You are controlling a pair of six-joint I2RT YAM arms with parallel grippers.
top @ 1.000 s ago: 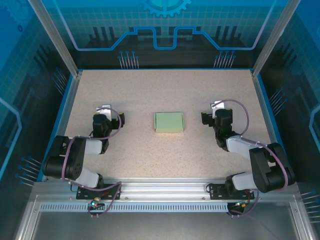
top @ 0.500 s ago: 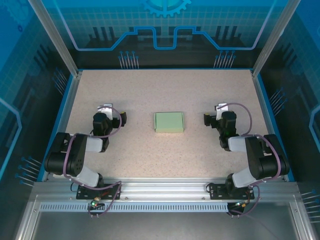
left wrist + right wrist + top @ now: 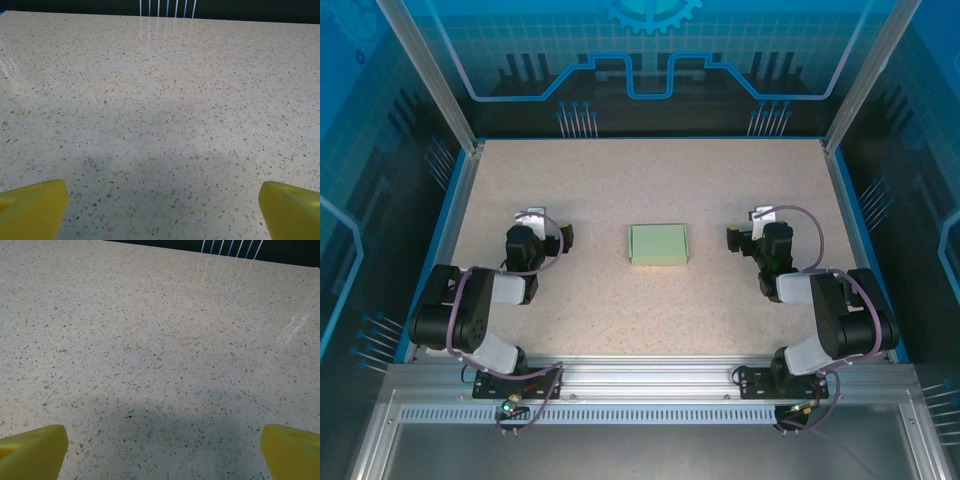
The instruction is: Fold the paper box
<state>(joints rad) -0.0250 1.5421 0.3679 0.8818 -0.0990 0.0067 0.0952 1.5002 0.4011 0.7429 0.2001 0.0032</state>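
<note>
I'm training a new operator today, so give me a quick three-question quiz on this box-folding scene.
1. True or false: the paper box lies flat near the middle of the table.
2. On the left arm, the jaws stand: A) shut on the box, B) open and empty, C) shut and empty.
3. Fill in: the box is pale ____.
Key: 1 true; 2 B; 3 green.
</note>
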